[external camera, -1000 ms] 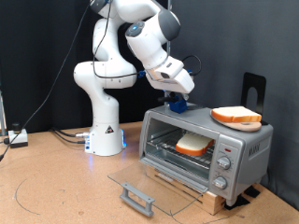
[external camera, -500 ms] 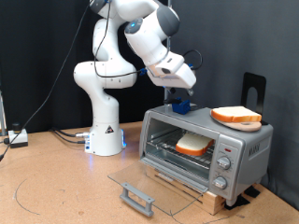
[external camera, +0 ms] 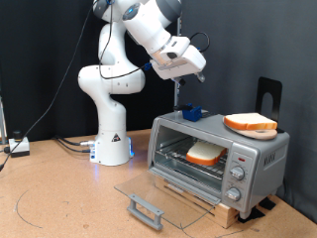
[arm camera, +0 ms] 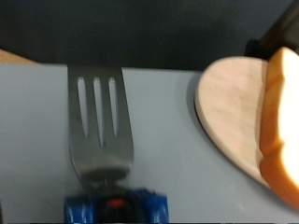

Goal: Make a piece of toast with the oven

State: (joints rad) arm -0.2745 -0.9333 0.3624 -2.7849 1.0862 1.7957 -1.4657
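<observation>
Exterior view: white Franka arm's two-finger gripper [external camera: 177,82] raised high, well above the boxy silver countertop toaster oven [external camera: 219,159]; finger spread impossible to tell at this size. Directly below the gripper, on the oven's flat roof, a small blue-handled metal fork [external camera: 190,113], apart from the fingers. Below and to the exterior view's right of the gripper, one squarish slice of pale bread with orange-tan crust [external camera: 205,153] lying on the wire rack inside the oven, glass door [external camera: 149,194] dropped fully open and sloping down to the table. Further right of the gripper, a second like slice [external camera: 251,122] on a round pale wooden plate [external camera: 260,132] atop the oven. Wrist view: silver tines of the fork [arm camera: 99,123] on the grey roof, blue handle end at the frame edge, wooden plate [arm camera: 227,113] and bread crust [arm camera: 279,119] just beside; no fingers visible.
</observation>
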